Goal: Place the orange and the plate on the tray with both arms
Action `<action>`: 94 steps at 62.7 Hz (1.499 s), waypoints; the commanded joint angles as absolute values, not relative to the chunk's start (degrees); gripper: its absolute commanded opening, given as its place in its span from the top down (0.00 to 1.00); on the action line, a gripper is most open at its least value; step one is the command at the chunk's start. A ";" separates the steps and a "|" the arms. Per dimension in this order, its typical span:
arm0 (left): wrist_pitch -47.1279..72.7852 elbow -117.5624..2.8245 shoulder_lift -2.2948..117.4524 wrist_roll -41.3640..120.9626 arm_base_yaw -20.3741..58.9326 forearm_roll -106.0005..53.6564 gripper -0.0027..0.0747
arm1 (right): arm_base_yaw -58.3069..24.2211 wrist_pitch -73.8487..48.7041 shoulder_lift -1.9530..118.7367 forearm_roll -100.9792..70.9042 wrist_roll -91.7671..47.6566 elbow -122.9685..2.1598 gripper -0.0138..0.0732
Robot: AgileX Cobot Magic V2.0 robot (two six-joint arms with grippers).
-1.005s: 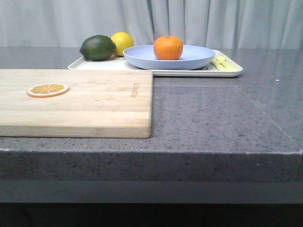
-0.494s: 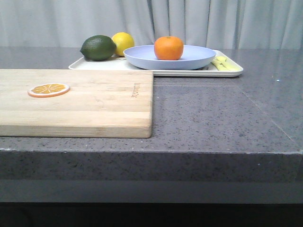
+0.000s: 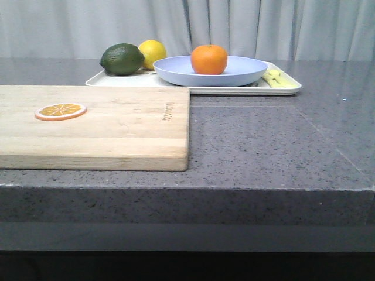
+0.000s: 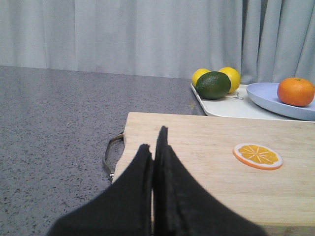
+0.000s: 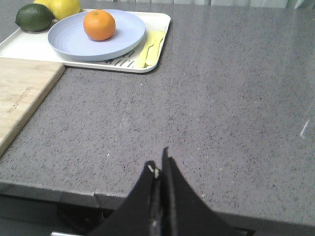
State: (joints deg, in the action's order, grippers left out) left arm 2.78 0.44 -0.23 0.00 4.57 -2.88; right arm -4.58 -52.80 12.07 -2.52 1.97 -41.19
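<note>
The round bright orange [image 3: 208, 59] is sitting in the pale lavender-blue plate [image 3: 246, 71], which is resting on the cream-white rectangular tray [image 3: 285, 89] beside a dark green lime [image 3: 122, 59] and yellow lemon [image 3: 152, 52]. Both black grippers, left [image 4: 153, 150] and right [image 5: 158, 168], are hanging with fingers pressed together, well apart from the tray; nothing is differing from a moment ago.

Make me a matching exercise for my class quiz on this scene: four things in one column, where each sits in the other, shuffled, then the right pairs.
Things:
1. orange
2. orange slice
3. plate
4. right gripper

Places:
A. on the cutting board
B. on the tray
C. on the plate
D. over bare counter, shut

Pairs: 1-C, 2-A, 3-B, 4-D
</note>
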 commanded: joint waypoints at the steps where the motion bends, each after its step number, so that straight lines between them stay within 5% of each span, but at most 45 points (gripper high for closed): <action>1: -2.12 1.94 -1.36 -0.32 4.61 -3.25 0.99 | -4.18 -43.29 11.28 0.00 1.35 -38.99 0.92; 17: -2.12 1.94 -1.36 -0.32 4.61 -3.25 0.99 | -2.95 -16.08 1.51 1.15 -0.57 -15.35 0.92; 35: -2.12 1.94 -1.24 -0.32 4.61 -3.25 0.99 | -1.56 -1.19 -1.63 -0.57 -0.47 0.34 0.92; 94: -2.12 1.94 -1.24 -0.32 4.61 -3.25 0.99 | -2.04 0.36 -1.63 -2.16 0.96 0.11 0.92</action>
